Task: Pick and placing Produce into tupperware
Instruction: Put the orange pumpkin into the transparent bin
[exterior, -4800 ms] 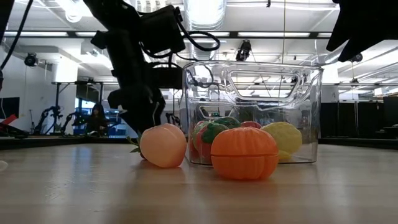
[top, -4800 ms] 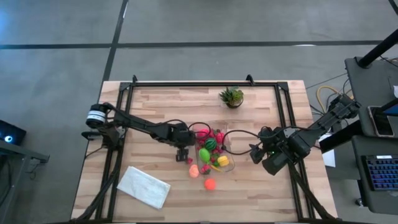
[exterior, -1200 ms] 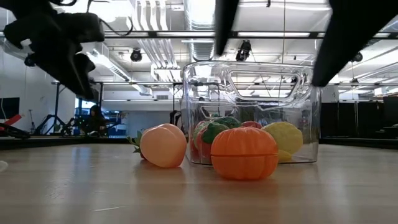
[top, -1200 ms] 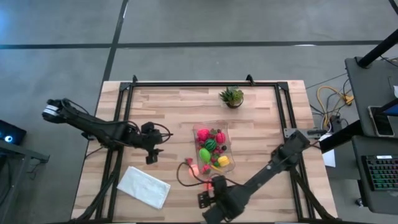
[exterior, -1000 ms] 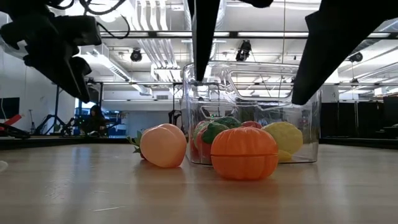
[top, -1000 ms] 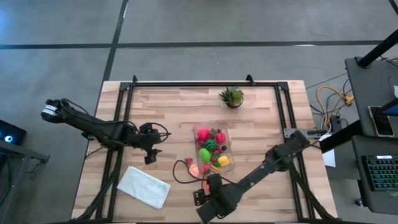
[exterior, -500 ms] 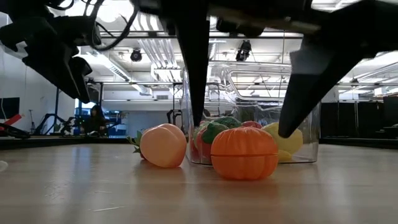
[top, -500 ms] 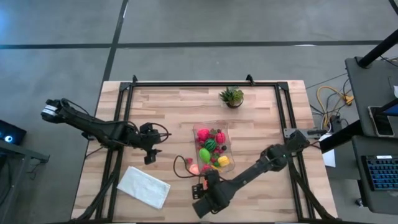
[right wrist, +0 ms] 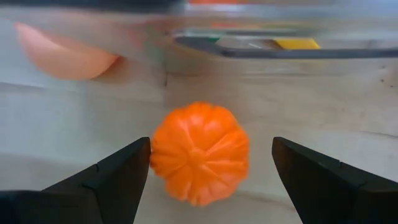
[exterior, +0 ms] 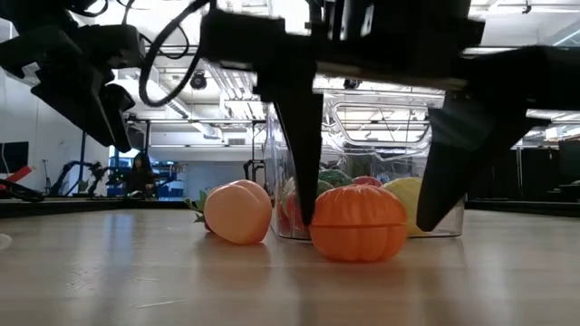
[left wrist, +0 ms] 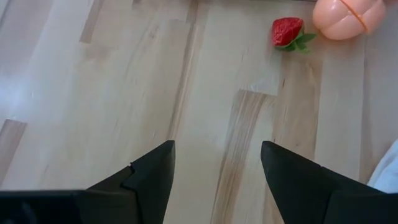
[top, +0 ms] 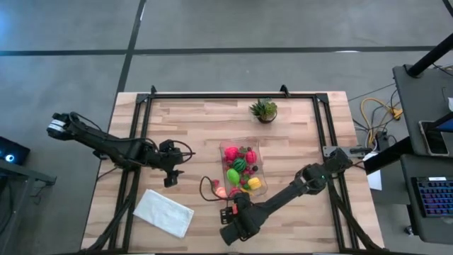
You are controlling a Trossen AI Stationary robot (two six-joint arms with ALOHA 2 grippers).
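Observation:
A clear tupperware (top: 245, 185) on the table holds several toy produce pieces. Beside its near left corner lie a peach toy (exterior: 238, 211) and an orange pumpkin toy (right wrist: 199, 152). My right gripper (right wrist: 211, 149) is open and points down over the pumpkin, one finger on each side of it, the tips down near the table in the low view. The pumpkin rests on its underside on the wood. My left gripper (left wrist: 217, 146) hangs open above bare table at the left. A small strawberry (left wrist: 286, 31) lies beyond it. My right gripper has one finger (right wrist: 127, 171) close against the pumpkin's side (right wrist: 157, 155), and I cannot tell whether it touches. The other finger (right wrist: 311, 177) stands clear of the pumpkin. The pumpkin sits on the table.
A white folded cloth (top: 163, 212) lies at the near left. A small potted plant (top: 263, 110) stands toward the far edge. A dark frame (top: 233, 94) rims the table. Bare wood lies right of the tupperware and along the far side.
My right gripper has come down and shifted a long way toward the table's left and near side, so that its fingers now straddle the orange pumpkin. The pumpkin and peach have kept their places.

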